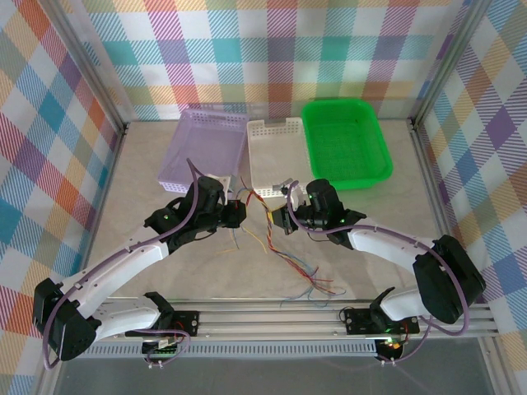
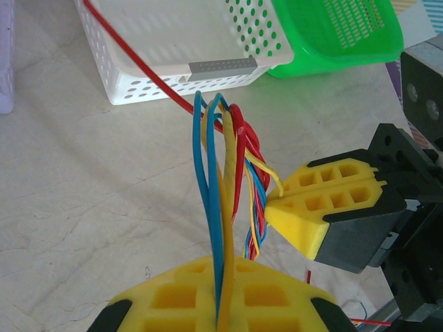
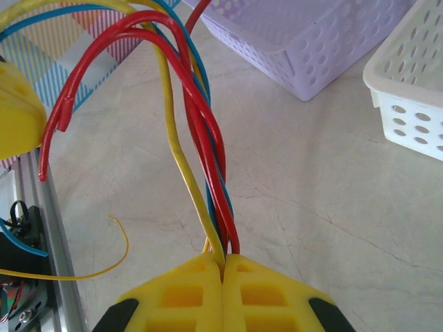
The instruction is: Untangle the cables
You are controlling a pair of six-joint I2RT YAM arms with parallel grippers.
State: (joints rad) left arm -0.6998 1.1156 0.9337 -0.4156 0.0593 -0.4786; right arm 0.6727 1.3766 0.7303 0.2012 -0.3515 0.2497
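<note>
Two robot arms meet mid-table, just near of a white basket [image 1: 276, 156] that sits between a purple basket [image 1: 206, 148] on the left and a green basket [image 1: 346, 140] on the right. The left gripper [image 2: 221, 294] is clenched on blue and yellow strands of the cables [image 2: 239, 166]. The right gripper [image 3: 223, 277] is clamped on the red, yellow and blue bunch. Loose ends trail across the table [image 1: 148, 189] toward the near right

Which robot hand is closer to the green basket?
Right. The right gripper is in front of the white basket, next to the green basket; the left gripper is farther left, by the purple basket.
</note>
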